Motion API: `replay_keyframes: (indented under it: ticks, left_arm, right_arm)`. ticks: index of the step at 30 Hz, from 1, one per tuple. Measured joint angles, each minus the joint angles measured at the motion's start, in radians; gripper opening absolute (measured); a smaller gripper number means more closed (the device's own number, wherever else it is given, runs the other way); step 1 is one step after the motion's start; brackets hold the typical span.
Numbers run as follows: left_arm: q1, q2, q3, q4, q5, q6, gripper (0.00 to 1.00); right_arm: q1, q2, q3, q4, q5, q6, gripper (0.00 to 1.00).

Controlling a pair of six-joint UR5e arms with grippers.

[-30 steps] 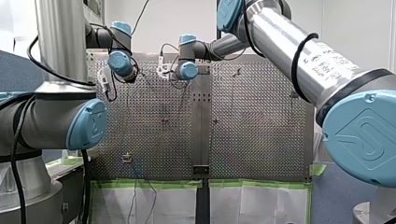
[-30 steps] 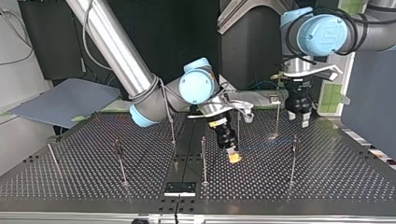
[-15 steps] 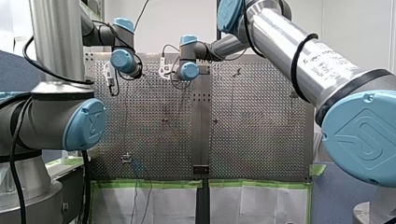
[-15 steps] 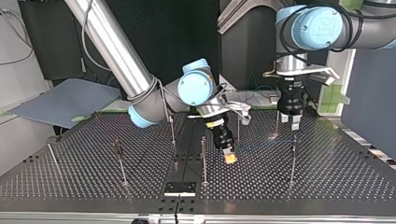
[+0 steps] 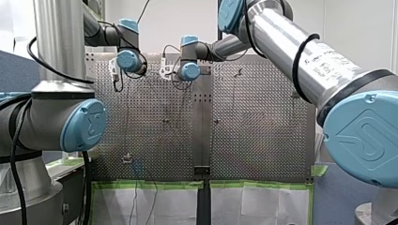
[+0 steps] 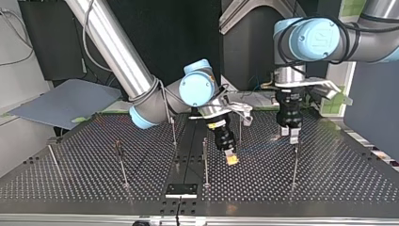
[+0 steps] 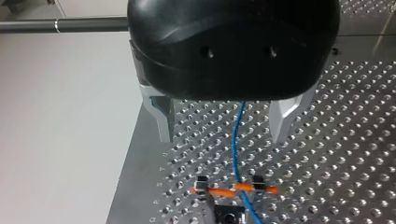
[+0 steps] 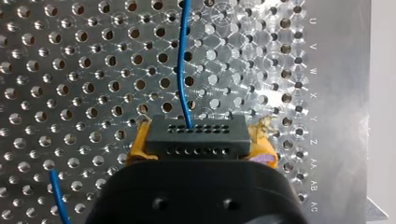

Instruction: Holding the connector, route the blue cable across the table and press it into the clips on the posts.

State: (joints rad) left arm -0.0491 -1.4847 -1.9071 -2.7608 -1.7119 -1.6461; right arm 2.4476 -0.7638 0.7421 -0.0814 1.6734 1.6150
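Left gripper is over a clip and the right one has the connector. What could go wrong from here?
1. My left gripper hangs open over the thin blue cable where it crosses the orange-barred clip. A descent off-centre could strike the clip rather than press the cable in.
2. My right gripper, yellow-padded, pinches the black rectangular connector only at its ends. Cable tension might twist it or pull it loose.

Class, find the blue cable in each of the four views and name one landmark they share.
Front view: blue cable, only a faint bluish trace at lower left.
Top view: thin line running from my right tool toward my left tool.
Left wrist view: between the open fingers, passing an orange clip.
Right wrist view: leaving the connector.
Shared landmark: the perforated table.
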Motion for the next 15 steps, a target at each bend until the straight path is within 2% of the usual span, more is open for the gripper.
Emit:
replay_keyframes:
  ticks: [7, 15]
  left_arm:
    - [-0.005, -0.01, 0.007, 0.028, -0.01, 0.002, 1.0]
    - [-0.023, -0.069, 0.038, 0.045, -0.017, 0.013, 1.0]
  right_arm:
    - [0.0, 0.0, 0.0, 0.0, -0.001, 0.0, 0.0]
    - [0.0, 0.002, 0.0, 0.0, 0.0, 0.0, 0.0]
